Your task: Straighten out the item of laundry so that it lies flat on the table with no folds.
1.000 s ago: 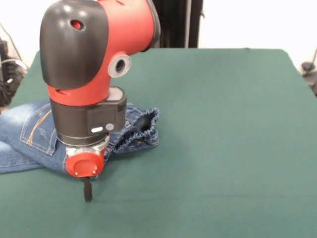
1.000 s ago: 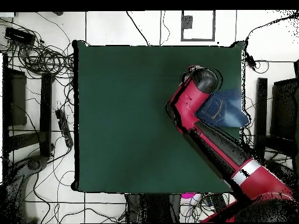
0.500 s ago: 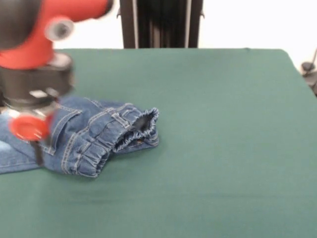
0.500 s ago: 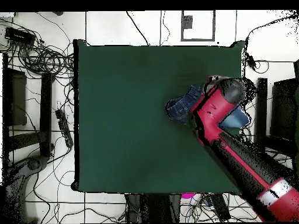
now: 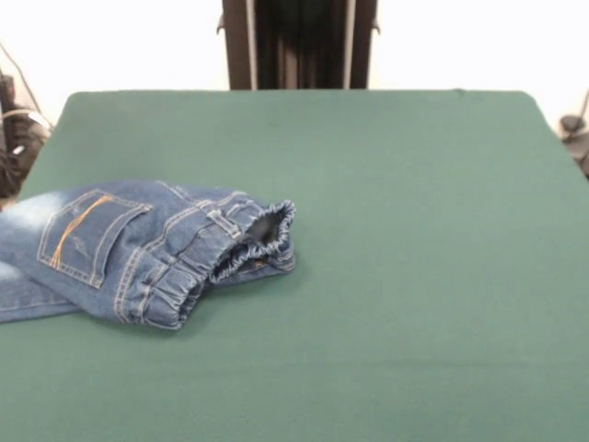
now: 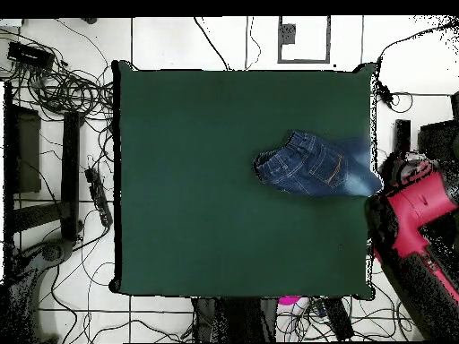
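The blue denim jeans lie crumpled at the left of the green table in the front view. The gathered waistband is folded over and gapes open, and one orange-stitched back pocket faces up. The legs run off the picture's left edge. In the overhead view the jeans lie by the right edge of the table. My gripper, at the end of the red arm, is off the table past that edge, apart from the jeans. The front view does not show the arm.
The black pedestal column stands behind the table's far edge. Tangled cables and dark stands lie on the floor left of the table in the overhead view. Another dark stand is by the right edge.
The arm has swung away from over the jeans, off the table's side and out of the front view. The jeans, now uncovered, lie as they did half a second ago.
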Controlling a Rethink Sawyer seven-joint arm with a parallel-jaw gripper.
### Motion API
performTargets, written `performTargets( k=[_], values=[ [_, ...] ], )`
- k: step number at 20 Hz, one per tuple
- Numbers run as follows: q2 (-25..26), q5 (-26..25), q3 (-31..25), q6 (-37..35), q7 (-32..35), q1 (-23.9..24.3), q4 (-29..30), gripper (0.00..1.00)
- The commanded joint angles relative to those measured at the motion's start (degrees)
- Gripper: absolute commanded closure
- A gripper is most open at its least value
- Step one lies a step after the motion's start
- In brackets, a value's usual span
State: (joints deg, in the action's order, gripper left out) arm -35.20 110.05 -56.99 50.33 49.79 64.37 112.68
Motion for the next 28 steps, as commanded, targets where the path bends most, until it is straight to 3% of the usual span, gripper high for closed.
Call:
performTargets(
  k=[1,3,7,14,15,24,28],
  values=[
    [1.8,-1.4,0.2,-3.0,-12.5,-4.6,5.5,0.00],
    [2.4,-3.2,1.3,-4.7,-7.1,-5.4,5.5,0.00],
    [3.1,-5.1,1.9,-6.0,-4.2,-6.0,5.6,0.00],
    [3.4,-2.7,1.0,-5.4,-3.2,-6.6,5.8,0.00],
    [3.3,-2.5,1.1,-5.9,-0.1,-6.9,6.1,0.00],
    [4.6,-6.5,3.9,-9.3,15.6,-13.4,4.9,0.00],
    [2.8,-3.3,2.1,-8.1,16.2,-16.1,4.9,0.00]
  ],
)
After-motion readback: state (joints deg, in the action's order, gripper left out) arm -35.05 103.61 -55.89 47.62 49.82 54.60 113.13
